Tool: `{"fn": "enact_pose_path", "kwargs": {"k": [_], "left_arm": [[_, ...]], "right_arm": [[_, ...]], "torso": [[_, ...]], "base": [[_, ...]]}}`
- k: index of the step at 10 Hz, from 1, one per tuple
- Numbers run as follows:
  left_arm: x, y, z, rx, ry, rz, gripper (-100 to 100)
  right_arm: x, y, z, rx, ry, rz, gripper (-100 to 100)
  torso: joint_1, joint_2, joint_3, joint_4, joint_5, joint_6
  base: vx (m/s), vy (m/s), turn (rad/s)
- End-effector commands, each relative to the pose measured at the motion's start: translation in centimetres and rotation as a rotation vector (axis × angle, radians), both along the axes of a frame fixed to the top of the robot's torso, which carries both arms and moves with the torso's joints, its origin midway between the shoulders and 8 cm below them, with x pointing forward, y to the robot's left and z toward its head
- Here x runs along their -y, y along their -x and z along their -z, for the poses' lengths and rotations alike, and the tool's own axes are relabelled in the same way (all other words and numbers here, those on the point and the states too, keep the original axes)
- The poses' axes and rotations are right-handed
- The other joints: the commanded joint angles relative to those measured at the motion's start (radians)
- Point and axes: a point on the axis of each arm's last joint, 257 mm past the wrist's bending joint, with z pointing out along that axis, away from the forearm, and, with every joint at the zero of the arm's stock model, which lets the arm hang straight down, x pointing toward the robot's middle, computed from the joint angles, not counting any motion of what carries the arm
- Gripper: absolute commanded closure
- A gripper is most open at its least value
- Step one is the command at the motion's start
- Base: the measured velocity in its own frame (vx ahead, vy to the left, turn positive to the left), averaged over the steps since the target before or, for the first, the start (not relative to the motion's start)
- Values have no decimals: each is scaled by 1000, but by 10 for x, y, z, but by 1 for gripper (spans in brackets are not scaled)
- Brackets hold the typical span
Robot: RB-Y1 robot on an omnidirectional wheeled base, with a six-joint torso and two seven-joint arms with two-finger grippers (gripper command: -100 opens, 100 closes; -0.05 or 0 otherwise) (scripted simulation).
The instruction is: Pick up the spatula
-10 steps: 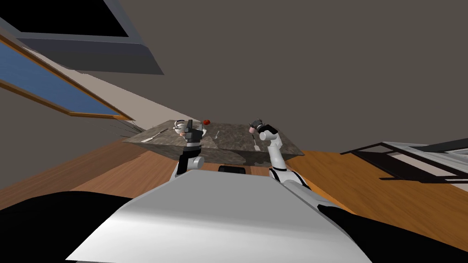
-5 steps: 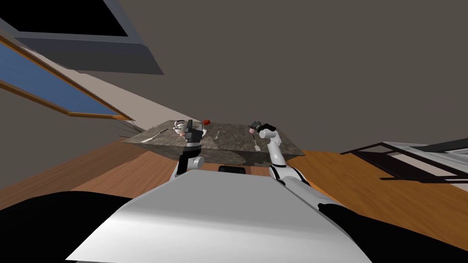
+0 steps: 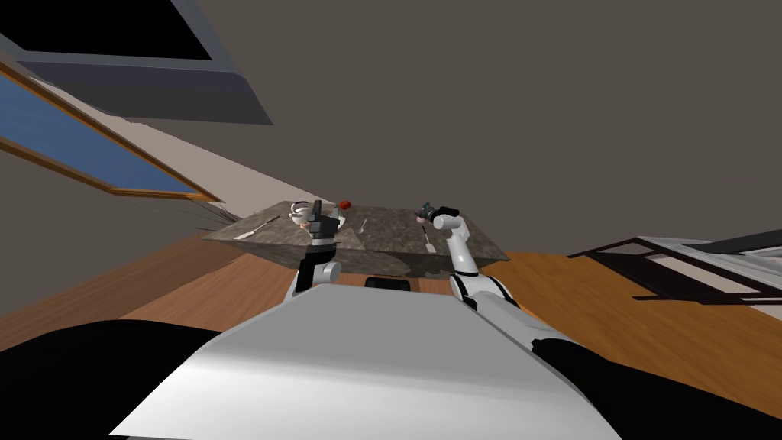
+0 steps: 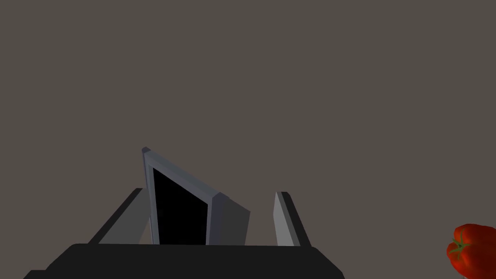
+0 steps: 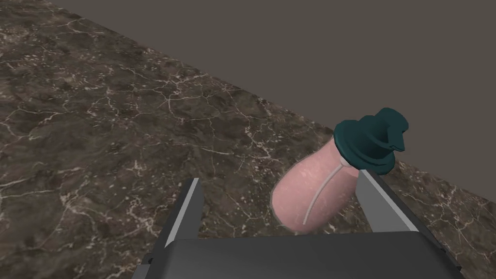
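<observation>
While the dark marbled table is taking up the middle of the head view on a wooden floor, both arms are reaching over its near edge. The right gripper is hovering over the stone top with its two fingers standing wide apart and clamping nothing. A pink bottle with a dark teal cap is showing between those fingers, close to one of them and crowding that hand's space. The left gripper is hanging over the table's left part, its fingers likewise spread and empty, with a red pepper sitting off to one side. A white teapot is resting by the left arm. A long pale utensil is lying toward the left corner and a small pale one near the middle. The spatula is lying flat on the table just beside the right forearm, nearer me than the bottle. Its long axis is running far to near, dark handle pointing away and pale blade pointing toward the near edge.
</observation>
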Motion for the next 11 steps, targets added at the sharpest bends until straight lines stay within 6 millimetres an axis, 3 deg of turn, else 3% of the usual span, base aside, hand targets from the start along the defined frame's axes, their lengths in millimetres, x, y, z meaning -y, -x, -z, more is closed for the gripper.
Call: {"fn": "enact_pose_path", "kwargs": {"k": [1, 3, 8, 11], "left_arm": [[0, 0, 0, 0, 0, 0, 0], [0, 0, 0, 0, 0, 0, 0], [0, 0, 0, 0, 0, 0, 0], [0, 0, 0, 0, 0, 0, 0]], "right_arm": [[7, 0, 17, -78, -32, 27, -100], [7, 3, 24, -109, -27, 26, -100], [30, 17, 73, -333, -85, 117, -100], [38, 29, 93, -426, -94, 151, -100]], "torso": [[0, 0, 0, 0, 0, 0], [0, 0, 0, 0, 0, 0], [0, 0, 0, 0, 0, 0], [0, 0, 0, 0, 0, 0]], "base": [[6, 15, -18], [3, 5, -5], [7, 9, -20], [7, 10, -19]]}}
